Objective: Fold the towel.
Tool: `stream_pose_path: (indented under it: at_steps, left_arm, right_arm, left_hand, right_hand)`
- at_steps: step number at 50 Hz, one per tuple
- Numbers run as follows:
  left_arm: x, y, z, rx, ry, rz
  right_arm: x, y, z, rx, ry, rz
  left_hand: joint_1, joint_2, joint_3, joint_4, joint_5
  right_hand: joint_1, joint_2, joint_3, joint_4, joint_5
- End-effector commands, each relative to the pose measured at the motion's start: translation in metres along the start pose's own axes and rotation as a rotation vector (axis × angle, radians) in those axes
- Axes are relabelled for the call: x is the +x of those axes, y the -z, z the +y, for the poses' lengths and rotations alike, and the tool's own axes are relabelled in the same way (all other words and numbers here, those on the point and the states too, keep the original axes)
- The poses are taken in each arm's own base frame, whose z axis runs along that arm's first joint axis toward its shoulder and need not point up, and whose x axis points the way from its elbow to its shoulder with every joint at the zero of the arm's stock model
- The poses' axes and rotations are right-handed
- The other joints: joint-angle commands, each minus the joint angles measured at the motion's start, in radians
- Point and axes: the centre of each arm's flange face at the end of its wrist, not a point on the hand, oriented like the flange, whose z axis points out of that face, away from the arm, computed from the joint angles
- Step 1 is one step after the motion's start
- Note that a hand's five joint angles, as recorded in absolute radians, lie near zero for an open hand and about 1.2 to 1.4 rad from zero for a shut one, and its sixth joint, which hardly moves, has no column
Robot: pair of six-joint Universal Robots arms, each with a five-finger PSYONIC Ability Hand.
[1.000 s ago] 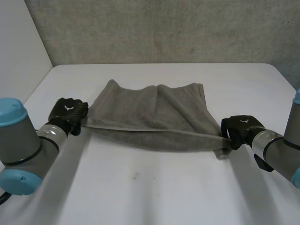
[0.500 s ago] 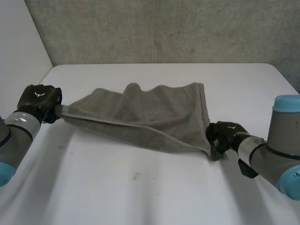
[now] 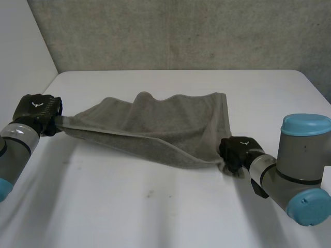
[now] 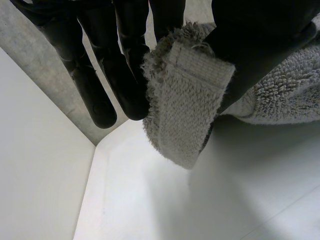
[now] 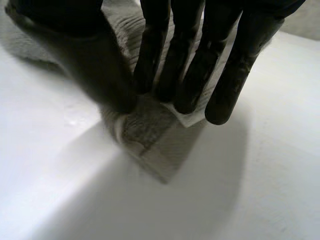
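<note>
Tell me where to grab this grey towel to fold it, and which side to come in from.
Take the towel by its two near corners, coming in from the outer ends. The hemmed corners are flat and thin enough to pinch between thumb and fingers, as the left robot hand and right robot hand do now. The middle sags and bunches.

towel [image 3: 165, 124]: 1 | left hand [image 3: 36, 111] + right hand [image 3: 236, 150]: 2 | table [image 3: 155, 206]: 1
</note>
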Motion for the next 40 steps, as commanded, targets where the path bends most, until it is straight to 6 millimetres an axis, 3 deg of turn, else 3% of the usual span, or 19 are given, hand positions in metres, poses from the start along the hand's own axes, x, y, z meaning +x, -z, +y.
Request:
stream_pose_path:
  at_steps: [1,3,7,8,10,14,16,19,21,24,27,29,32,40]
  left_arm:
    - [0.001,0.001,0.0,-0.002,0.002,0.001]
    - [0.002,0.001,0.001,-0.003,0.0,0.003]
    - [0.003,0.003,0.0,-0.006,-0.003,0.009]
    - [0.003,0.003,0.0,-0.006,-0.003,0.009]
    - [0.002,0.011,-0.006,0.001,-0.005,0.008]
    - [0.0,0.022,-0.015,0.013,-0.008,0.005]
    - [-0.001,0.034,-0.023,0.022,-0.012,0.011]
    - [-0.001,0.041,-0.029,0.032,-0.015,0.017]
    - [0.001,0.057,-0.036,0.038,-0.018,0.042]
    - [0.004,0.075,-0.041,0.027,-0.015,0.075]
    - [0.004,0.085,-0.045,0.023,-0.016,0.083]
    - [0.003,0.104,-0.051,0.009,-0.019,0.087]
    - [0.001,0.118,-0.059,0.019,-0.045,0.082]
    - [0.0,0.119,-0.06,0.026,-0.107,0.076]
  right_arm:
    - [0.009,-0.004,-0.012,0.062,-0.003,0.072]
    - [0.013,-0.003,-0.019,0.082,-0.006,0.083]
    - [0.014,0.017,-0.056,0.193,0.007,0.086]
    - [0.014,0.017,-0.056,0.194,0.008,0.086]
    - [0.019,0.032,-0.081,0.27,0.028,0.103]
    - [0.034,0.046,-0.103,0.319,0.076,0.153]
    - [0.043,0.066,-0.12,0.324,0.205,0.194]
    - [0.043,0.079,-0.127,0.313,0.299,0.211]
    - [0.044,0.101,-0.133,0.269,0.468,0.25]
    - [0.042,0.119,-0.135,0.236,0.585,0.272]
    - [0.04,0.131,-0.14,0.248,0.621,0.285]
    - [0.035,0.16,-0.155,0.319,0.648,0.32]
    - [0.036,0.175,-0.162,0.355,0.656,0.35]
    - [0.038,0.171,-0.154,0.315,0.652,0.328]
  left_hand:
    - [0.204,0.181,0.18,0.178,0.196]
    - [0.204,0.181,0.18,0.178,0.196]
    - [0.204,0.181,0.18,0.178,0.196]
    - [0.204,0.181,0.18,0.178,0.196]
    - [0.204,0.181,0.18,0.178,0.196]
    - [0.204,0.181,0.18,0.178,0.196]
    - [0.204,0.181,0.18,0.178,0.196]
    - [0.204,0.181,0.18,0.178,0.196]
    - [0.204,0.181,0.18,0.178,0.196]
    - [0.204,0.181,0.18,0.178,0.196]
    - [0.204,0.181,0.18,0.178,0.196]
    - [0.204,0.181,0.18,0.178,0.196]
    - [0.204,0.181,0.18,0.178,0.196]
    - [0.204,0.181,0.18,0.178,0.196]
  right_hand:
    - [0.172,0.172,0.181,0.189,0.184]
    - [0.172,0.172,0.181,0.189,0.184]
    - [0.172,0.172,0.181,0.189,0.184]
    - [0.172,0.172,0.181,0.189,0.184]
    - [0.172,0.172,0.181,0.189,0.184]
    - [0.172,0.172,0.181,0.189,0.184]
    - [0.172,0.172,0.181,0.189,0.184]
    - [0.172,0.172,0.181,0.189,0.184]
    - [0.172,0.172,0.181,0.189,0.184]
    - [0.172,0.172,0.181,0.189,0.184]
    - [0.172,0.172,0.181,0.189,0.184]
    - [0.172,0.172,0.181,0.189,0.184]
    - [0.172,0.172,0.181,0.189,0.184]
    - [0.172,0.172,0.181,0.189,0.184]
